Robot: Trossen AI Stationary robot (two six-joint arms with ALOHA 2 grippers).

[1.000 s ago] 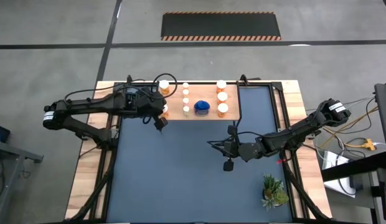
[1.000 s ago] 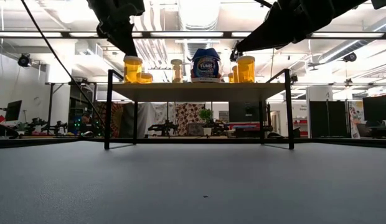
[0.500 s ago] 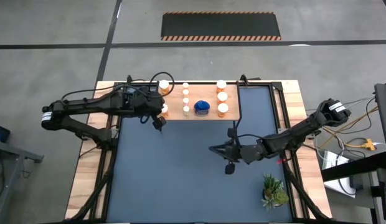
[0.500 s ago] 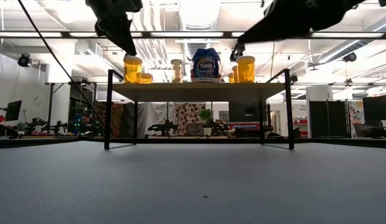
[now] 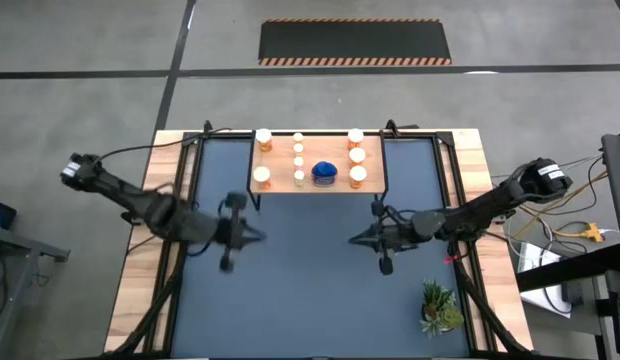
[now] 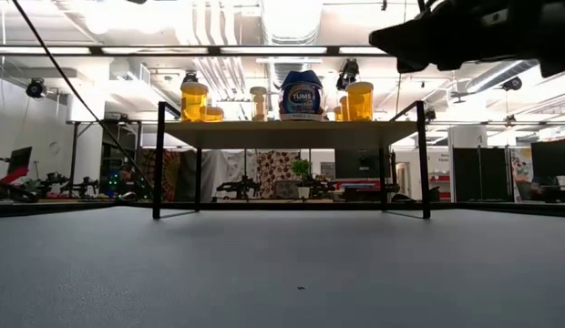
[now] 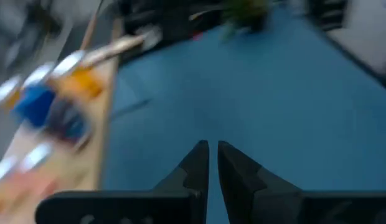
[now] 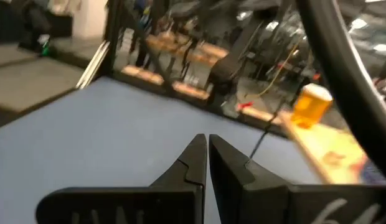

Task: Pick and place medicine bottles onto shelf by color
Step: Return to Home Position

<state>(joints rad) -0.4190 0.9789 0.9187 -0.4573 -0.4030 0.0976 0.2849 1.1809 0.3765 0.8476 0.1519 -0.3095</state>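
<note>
Standing on shelf (image 5: 278,165): white-capped orange btls (image 5: 358,155), one blue btl (image 5: 324,174).

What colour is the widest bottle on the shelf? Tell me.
Blue. The low view shows the bottle best.

Over the desk (image 5: 310,310) hang the left pincer (image 7: 212,149) and the right pincer (image 8: 207,142), tips facing each other, well apart. Beyond the gap between them stands the shelf (image 5: 335,148), with the medicine bottles (image 5: 357,155) on it in rows. The plant (image 5: 440,305) sits on the desk, on the near side of the right pincer.
</note>
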